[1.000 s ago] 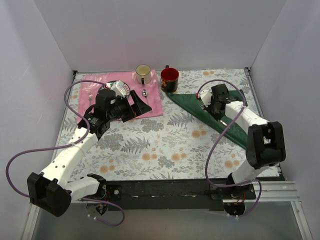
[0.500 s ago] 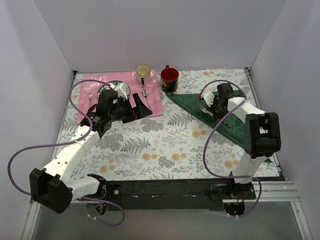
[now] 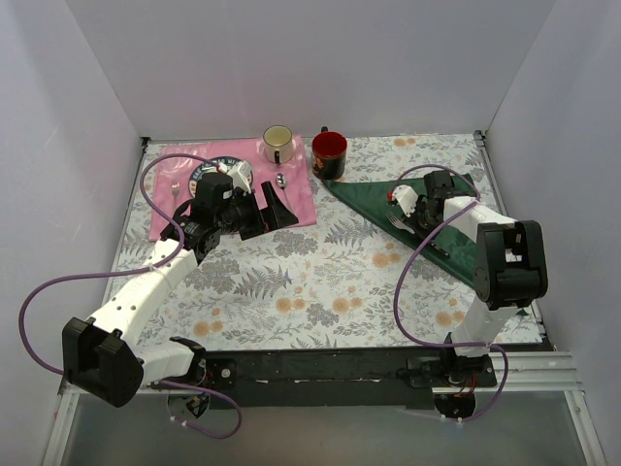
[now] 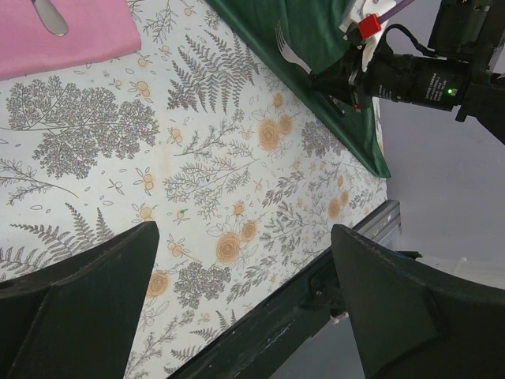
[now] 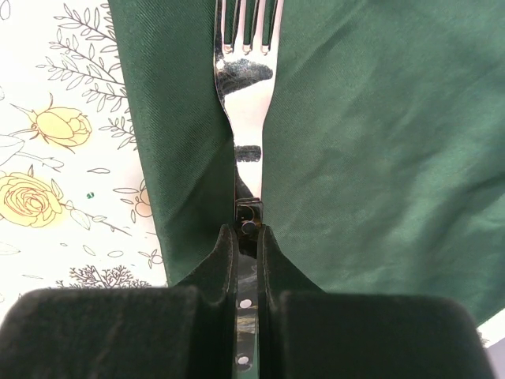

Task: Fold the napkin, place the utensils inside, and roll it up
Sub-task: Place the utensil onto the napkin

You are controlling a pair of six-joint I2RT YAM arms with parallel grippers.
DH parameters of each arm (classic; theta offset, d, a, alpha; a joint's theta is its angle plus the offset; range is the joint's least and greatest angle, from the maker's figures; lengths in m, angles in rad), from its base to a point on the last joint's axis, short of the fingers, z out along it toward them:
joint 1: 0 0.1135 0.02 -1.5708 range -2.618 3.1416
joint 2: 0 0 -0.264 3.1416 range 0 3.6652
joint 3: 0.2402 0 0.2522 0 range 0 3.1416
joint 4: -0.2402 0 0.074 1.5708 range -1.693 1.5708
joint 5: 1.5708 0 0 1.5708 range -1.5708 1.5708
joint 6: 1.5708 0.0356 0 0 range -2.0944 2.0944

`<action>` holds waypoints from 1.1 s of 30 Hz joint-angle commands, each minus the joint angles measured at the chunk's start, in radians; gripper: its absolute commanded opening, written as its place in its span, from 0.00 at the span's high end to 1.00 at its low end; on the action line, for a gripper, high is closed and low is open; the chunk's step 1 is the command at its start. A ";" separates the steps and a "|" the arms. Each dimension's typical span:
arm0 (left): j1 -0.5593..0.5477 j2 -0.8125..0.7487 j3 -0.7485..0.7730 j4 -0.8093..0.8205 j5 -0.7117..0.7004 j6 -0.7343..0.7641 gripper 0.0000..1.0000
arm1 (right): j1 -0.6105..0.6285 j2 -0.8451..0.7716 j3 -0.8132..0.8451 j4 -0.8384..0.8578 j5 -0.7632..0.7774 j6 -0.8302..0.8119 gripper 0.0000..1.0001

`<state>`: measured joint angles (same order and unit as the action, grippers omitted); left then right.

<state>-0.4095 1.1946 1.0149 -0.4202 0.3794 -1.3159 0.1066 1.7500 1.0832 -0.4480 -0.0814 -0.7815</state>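
Observation:
The dark green napkin (image 3: 439, 236) lies spread out in a triangle on the right of the table, running from the red mug toward the front right. My right gripper (image 3: 411, 214) hangs over its middle, shut on the black handle of a fork (image 3: 395, 222). In the right wrist view the silver fork head (image 5: 246, 79) points away from the jaws over the napkin (image 5: 379, 118), and the right gripper (image 5: 247, 233) clamps the thin handle. My left gripper (image 3: 270, 209) is open and empty at the placemat's near edge. Its wrist view shows the napkin (image 4: 316, 39), the fork (image 4: 288, 47) and its own open fingers (image 4: 87, 300).
A pink placemat (image 3: 303, 202) at the back left carries a plate (image 3: 225, 174), a small silver fork (image 3: 175, 186) and a spoon (image 3: 280, 181). A cream mug (image 3: 277, 144) and a red mug (image 3: 329, 150) stand at the back. White walls enclose three sides.
The right arm has drawn its elbow back toward the right wall and brought the fork slightly nearer along the napkin. The left gripper has barely moved, staying open.

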 commanded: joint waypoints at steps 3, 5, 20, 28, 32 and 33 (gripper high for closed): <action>-0.003 -0.012 0.030 0.017 0.021 0.012 0.09 | -0.004 -0.040 -0.002 0.023 -0.021 -0.025 0.99; -0.002 -0.012 0.031 0.014 0.021 0.014 0.09 | -0.002 -0.040 -0.003 0.019 -0.018 -0.024 0.99; -0.003 -0.023 0.019 0.017 0.035 0.012 0.09 | -0.004 -0.084 -0.066 0.058 -0.020 -0.032 0.99; -0.003 -0.024 0.025 0.012 0.033 0.017 0.09 | -0.005 -0.060 -0.060 0.057 -0.004 -0.027 0.99; -0.005 -0.027 0.027 0.008 0.032 0.018 0.09 | -0.004 -0.058 -0.062 0.058 0.008 -0.025 0.96; -0.003 -0.026 0.027 0.006 0.032 0.018 0.09 | -0.004 -0.058 -0.062 0.058 -0.001 -0.025 0.96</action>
<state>-0.4099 1.1954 1.0149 -0.4179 0.4038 -1.3155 0.1059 1.6951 1.0168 -0.4145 -0.0780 -0.7944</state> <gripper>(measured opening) 0.908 0.076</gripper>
